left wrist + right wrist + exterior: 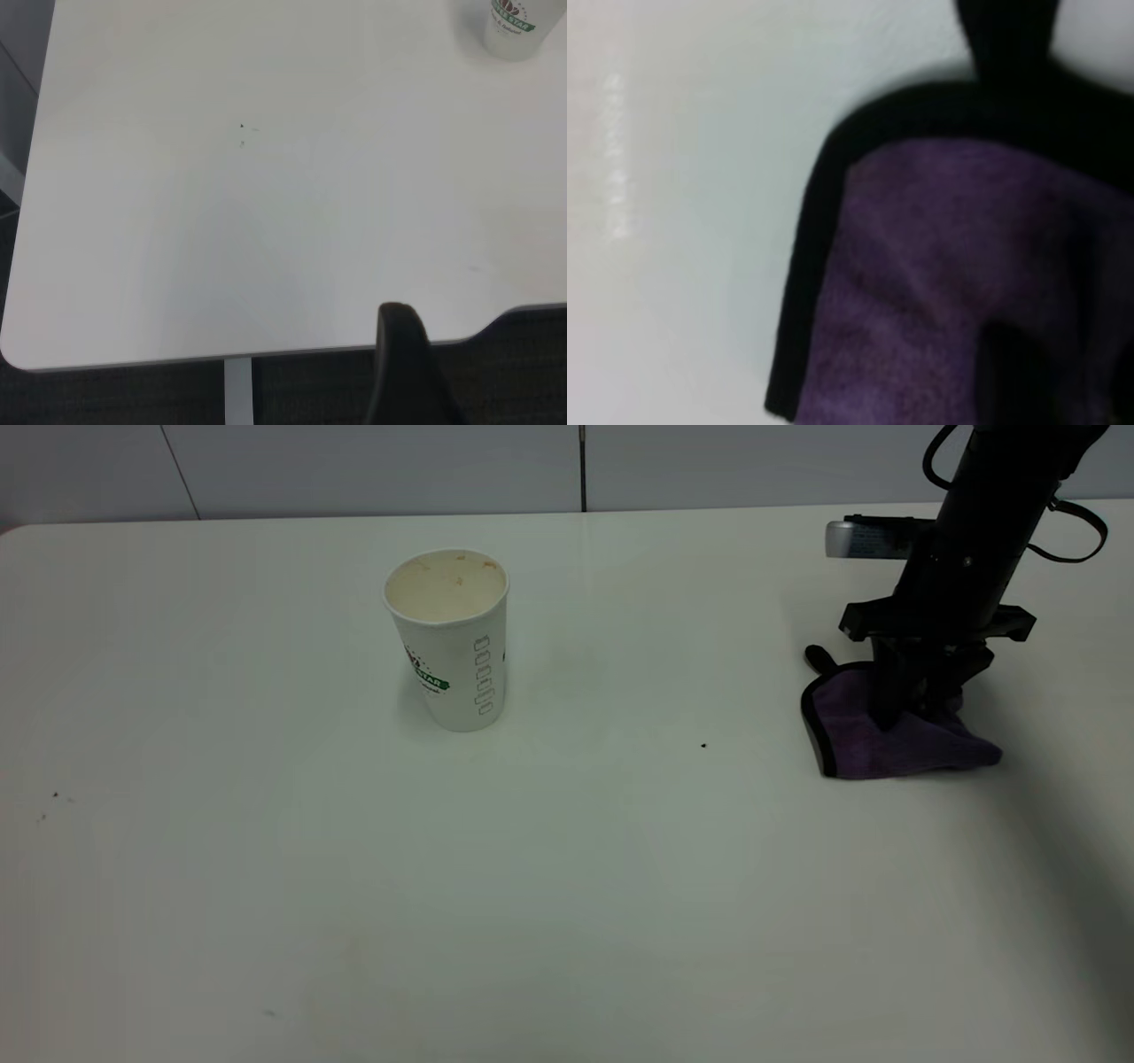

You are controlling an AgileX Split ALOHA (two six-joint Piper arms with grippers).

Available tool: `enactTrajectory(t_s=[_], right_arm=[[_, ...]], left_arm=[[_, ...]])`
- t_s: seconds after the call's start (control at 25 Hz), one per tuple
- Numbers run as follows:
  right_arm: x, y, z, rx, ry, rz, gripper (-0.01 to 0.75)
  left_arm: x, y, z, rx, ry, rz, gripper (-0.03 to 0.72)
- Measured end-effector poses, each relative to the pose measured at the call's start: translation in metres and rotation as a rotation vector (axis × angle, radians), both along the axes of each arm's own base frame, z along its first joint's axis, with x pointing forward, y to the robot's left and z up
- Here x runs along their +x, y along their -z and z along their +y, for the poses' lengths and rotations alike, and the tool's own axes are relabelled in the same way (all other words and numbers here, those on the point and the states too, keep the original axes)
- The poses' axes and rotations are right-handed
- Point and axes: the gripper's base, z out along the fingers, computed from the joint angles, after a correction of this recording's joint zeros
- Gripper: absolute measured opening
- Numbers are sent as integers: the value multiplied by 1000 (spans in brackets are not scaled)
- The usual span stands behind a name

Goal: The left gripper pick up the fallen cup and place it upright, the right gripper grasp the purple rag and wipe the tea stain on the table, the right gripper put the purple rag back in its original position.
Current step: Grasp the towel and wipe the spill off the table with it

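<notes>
- Exterior view: the cup point(450, 640) stands upright on the tabletop point(567, 886), left of centre and toward the far side, mouth up, so the cup step looks done. I can make out no clear brown blotch anywhere; only a tiny dark speck point(703, 745) lies between the cup and the rag. At the far right the right claw point(912, 704) comes straight down onto the purple rag point(895, 735), its fingers sunk into the bunched cloth and apparently pinching it. The rag rests on the tabletop directly beneath the claw, its black-edged border toward the left, its bulk trailing right and nearer. As I judge it, this is the put-back step, so the coming move turns on one thing: the cloth is right under the fingers, not beside them, and letting go and lifting straight up should leave it in place. The left arm is not in sight here.
- Left wrist view: the left claw point(403, 367) shows only as one dark finger over the near edge of the tabletop point(266, 266), well apart from the cup point(514, 27); I cannot tell whether it is open or closed. It seems parked.
- Right wrist view: the purple rag point(957, 283) fills the frame, black hem against the white tabletop point(682, 221), with a dark finger point(1010, 35) on the cloth's purple middle.
</notes>
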Motion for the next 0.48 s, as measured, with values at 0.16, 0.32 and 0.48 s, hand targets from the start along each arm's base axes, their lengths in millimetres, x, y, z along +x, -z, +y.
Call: enactTrajectory(t_s=[0.16,0.32,0.48], right_arm=[[-3,-7,1,9,-9,32,515],[-4,-41,1,19,-30,44,579],[0,-97,2,28,-42,-38,552]], left_arm=[[0,0,0,0,0,0,475],[0,0,0,0,0,0,475],[0,0,0,0,0,0,475]])
